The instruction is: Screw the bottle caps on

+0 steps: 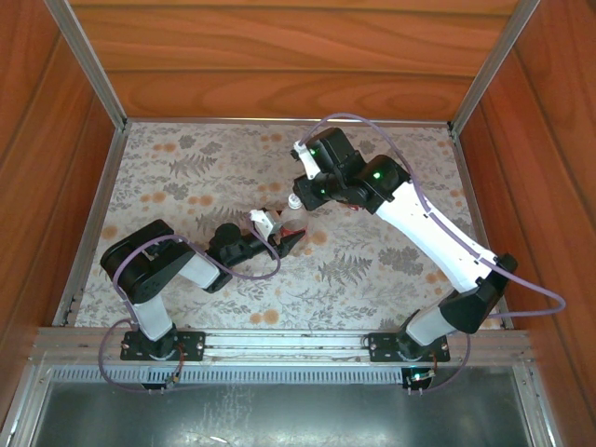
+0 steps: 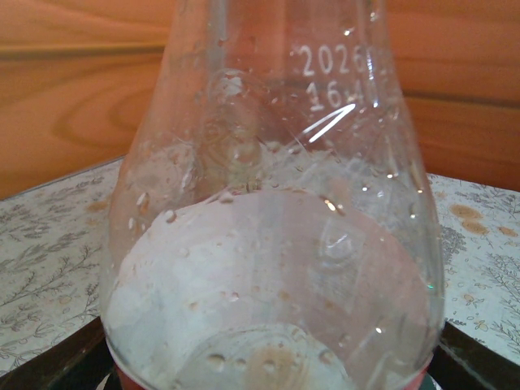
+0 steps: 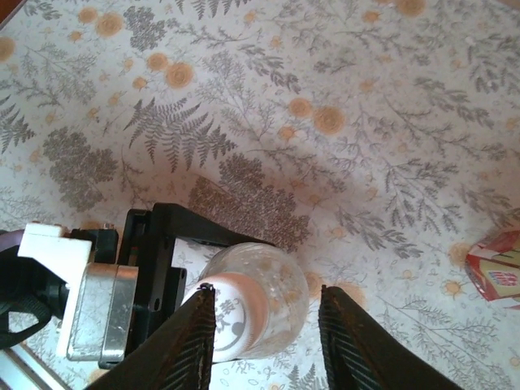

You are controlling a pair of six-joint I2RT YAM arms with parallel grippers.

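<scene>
My left claw (image 1: 282, 238) is clamped on the clear bottle (image 1: 296, 217), which stands upright at mid-tabletop (image 1: 391, 270). My right claw (image 3: 264, 289) is released, its fingers straddling the bottle's top from above.

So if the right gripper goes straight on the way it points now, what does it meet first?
Probably the top of the clear bottle, which the left gripper holds upright below it. The bottle lies roughly between the open fingers of the right gripper, though depth is unclear.
</scene>
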